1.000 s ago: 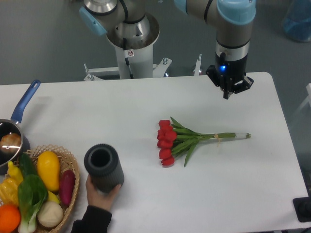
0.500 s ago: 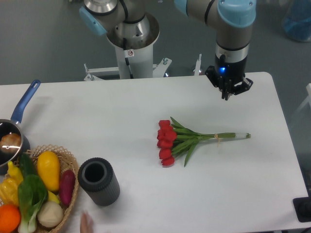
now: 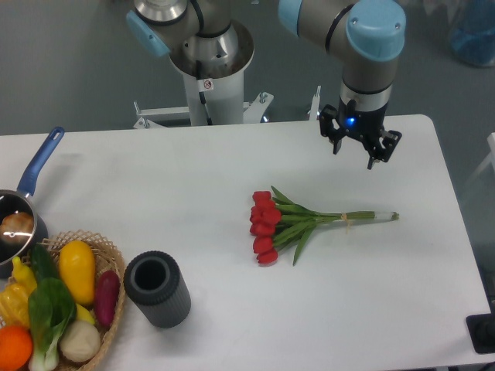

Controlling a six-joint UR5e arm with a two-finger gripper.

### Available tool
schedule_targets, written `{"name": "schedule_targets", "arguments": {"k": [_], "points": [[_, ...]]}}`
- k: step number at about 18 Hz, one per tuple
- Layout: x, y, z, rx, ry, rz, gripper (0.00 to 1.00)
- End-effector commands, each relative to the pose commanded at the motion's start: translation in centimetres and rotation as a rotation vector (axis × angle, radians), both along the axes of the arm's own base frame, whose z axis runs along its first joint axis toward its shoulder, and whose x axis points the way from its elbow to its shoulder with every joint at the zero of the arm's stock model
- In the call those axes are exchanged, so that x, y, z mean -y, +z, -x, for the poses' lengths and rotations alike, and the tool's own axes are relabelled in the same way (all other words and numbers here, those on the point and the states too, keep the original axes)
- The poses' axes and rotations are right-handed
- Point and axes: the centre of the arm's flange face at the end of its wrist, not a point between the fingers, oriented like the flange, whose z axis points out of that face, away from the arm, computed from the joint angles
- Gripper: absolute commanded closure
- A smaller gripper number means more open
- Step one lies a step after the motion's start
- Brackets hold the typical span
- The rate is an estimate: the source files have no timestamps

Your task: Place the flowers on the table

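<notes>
The flowers (image 3: 290, 223), a bunch of red tulip buds with green stems tied by a thin band, lie flat on the white table (image 3: 193, 178) right of centre, buds pointing left and stems pointing right. My gripper (image 3: 354, 157) hangs above the table's back right area, up and to the right of the flowers and apart from them. Its two fingers stand spread and hold nothing.
A dark grey ribbed cylinder vase (image 3: 157, 287) stands upright near the front left. A wicker basket (image 3: 108, 305) of produce sits at the front left corner. A blue-handled pot (image 3: 23, 209) is at the left edge. The robot base (image 3: 209, 69) is behind the table.
The gripper's fingers have spread open and it shifted slightly. A person's hand that held the grey vase has withdrawn, leaving the vase a little further left.
</notes>
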Motion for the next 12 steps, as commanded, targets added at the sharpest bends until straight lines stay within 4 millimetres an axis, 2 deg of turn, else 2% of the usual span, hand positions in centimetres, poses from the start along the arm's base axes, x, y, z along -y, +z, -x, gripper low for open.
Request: {"name": "schedule_targets", "arguments": {"k": [7, 9, 10, 12], "points": [[0.0, -0.3, -0.7, 0.005, 0.036, -0.004, 0.0], [-0.3, 0.3, -0.3, -0.023, 0.056, -0.017, 0.0], [-0.5, -0.2, -0.7, -0.015, 0.041, -0.016, 0.0], [-2.0, -0.8, -1.7, -0.009, 0.011, -0.003, 0.0]]}}
